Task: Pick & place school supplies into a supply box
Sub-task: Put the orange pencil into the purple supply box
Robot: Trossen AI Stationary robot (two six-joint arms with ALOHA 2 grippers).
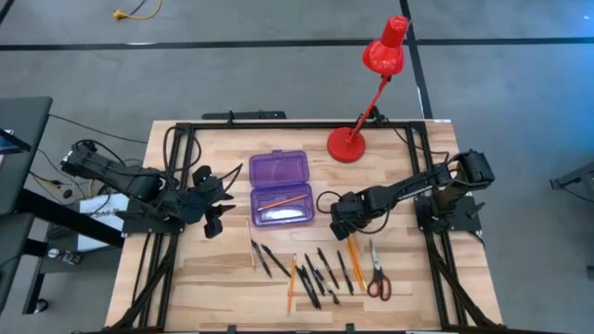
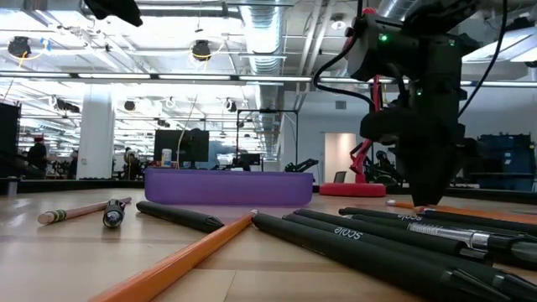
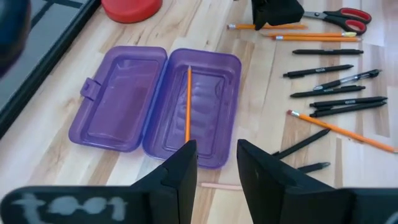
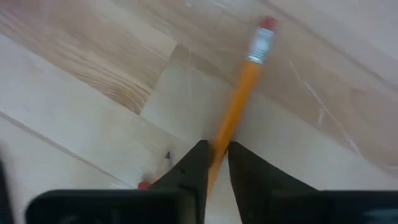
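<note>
The purple supply box (image 1: 278, 186) lies open at the table's middle, with one orange pencil (image 3: 188, 102) lying in its tray. Black pens (image 1: 320, 274), orange pencils (image 1: 291, 283) and red-handled scissors (image 1: 378, 278) lie flat on the wood near the front edge. My right gripper (image 4: 217, 152) points down just right of the box and is closing on an orange pencil (image 4: 239, 99). My left gripper (image 3: 217, 165) hovers left of the box, open, with nothing between its fingers. My right gripper is closing its two fingers on the orange pencil's shaft (image 4: 225, 134), some way back from the eraser end (image 4: 264, 28). The fingers come from above, pointing down, and lie across the pencil. The pencil lies flat on the table.
A red desk lamp (image 1: 357, 139) stands at the far side, its base just right of the box. A black frame (image 1: 278, 124) runs along the table's far edge and sides. Bare wood lies at the near left of the table.
</note>
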